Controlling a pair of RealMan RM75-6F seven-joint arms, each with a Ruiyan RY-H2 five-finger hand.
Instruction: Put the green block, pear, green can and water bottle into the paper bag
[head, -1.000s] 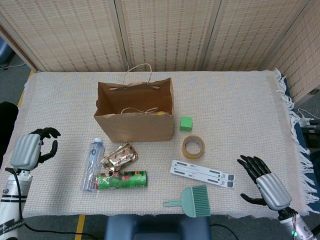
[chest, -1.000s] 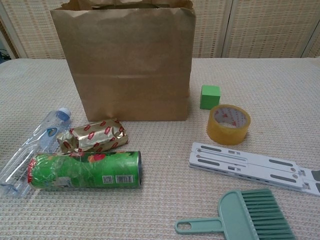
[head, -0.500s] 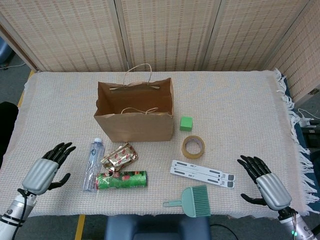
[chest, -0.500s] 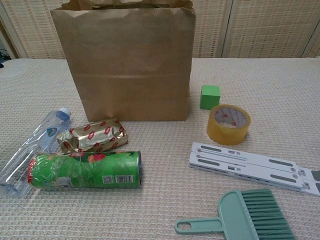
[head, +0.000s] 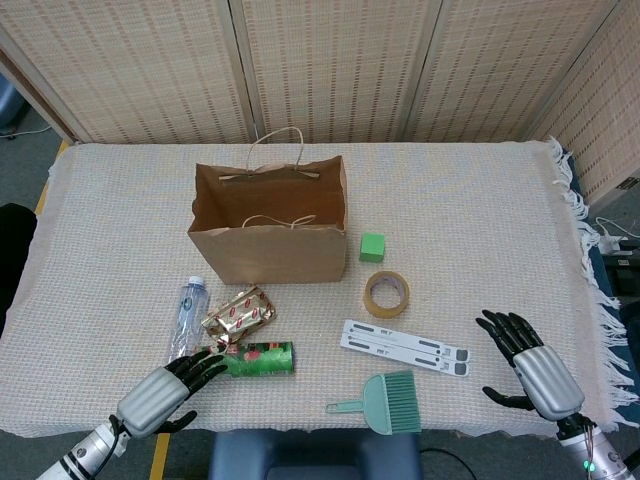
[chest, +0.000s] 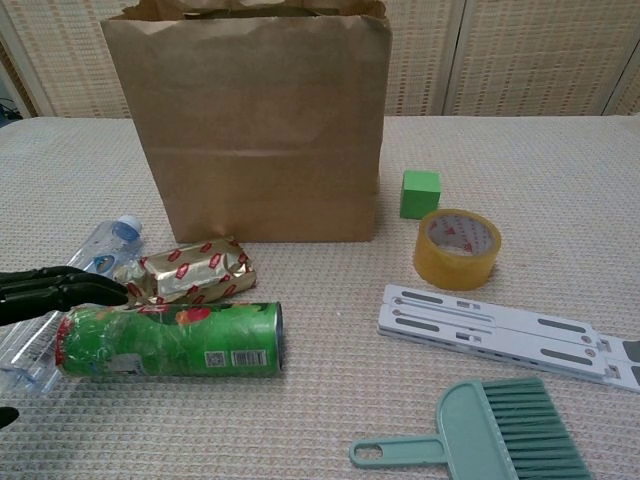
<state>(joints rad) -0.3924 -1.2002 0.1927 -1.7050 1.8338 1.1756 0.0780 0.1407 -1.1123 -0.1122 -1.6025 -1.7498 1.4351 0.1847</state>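
Observation:
The brown paper bag (head: 268, 236) (chest: 260, 130) stands open at mid-table. The green can (head: 250, 359) (chest: 170, 341) lies on its side in front of the bag. The clear water bottle (head: 183, 325) (chest: 70, 275) lies to its left. The green block (head: 372, 246) (chest: 420, 193) sits right of the bag. The pear is not visible. My left hand (head: 165, 395) (chest: 55, 290) is open at the near edge, its fingers spread over the can's left end and the bottle, holding nothing. My right hand (head: 530, 365) rests open at the near right, apart from everything.
A gold-and-red foil packet (head: 238, 313) (chest: 190, 270) lies between bag and can. A tape roll (head: 386, 294) (chest: 457, 248), a white folding stand (head: 404, 347) (chest: 500, 333) and a green dustpan brush (head: 385, 402) (chest: 495, 440) lie on the right half.
My left hand has swung from the table's left edge toward the front and rightward, its fingers now reaching the can's left end. The right hand has stayed still.

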